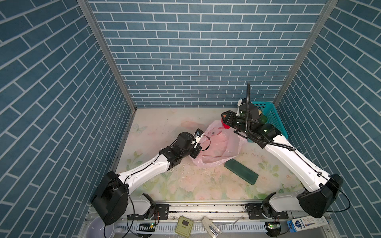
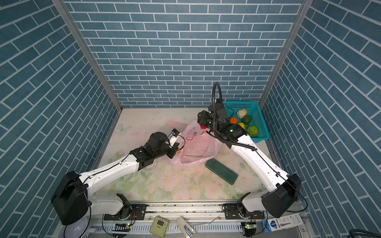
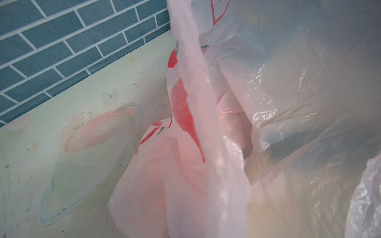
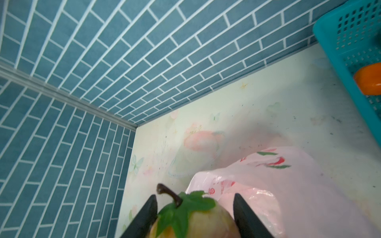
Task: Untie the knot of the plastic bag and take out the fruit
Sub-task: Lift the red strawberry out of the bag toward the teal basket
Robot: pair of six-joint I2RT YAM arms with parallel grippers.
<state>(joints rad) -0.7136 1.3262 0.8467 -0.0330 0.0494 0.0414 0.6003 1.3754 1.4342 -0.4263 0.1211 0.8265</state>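
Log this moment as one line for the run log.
left gripper: shut on bag edge | right gripper: holding leafy fruit near bag | basket: five fruits showing

The mostly red toy fruit [image 4: 198,222], yellowish around its leafy top, clamped in the right gripper [image 4: 195,196] is cut off below its leaf by the frame edge, as are the black fingers [image 4: 144,216]. In both top views those fingers hide beneath the wrist. The left gripper [image 1: 194,154] shows no fingertips; ahead of it a blurred strip of the thin translucent pink plastic bag [image 3: 198,103] screens the bag's inside, and the knot cannot be picked out
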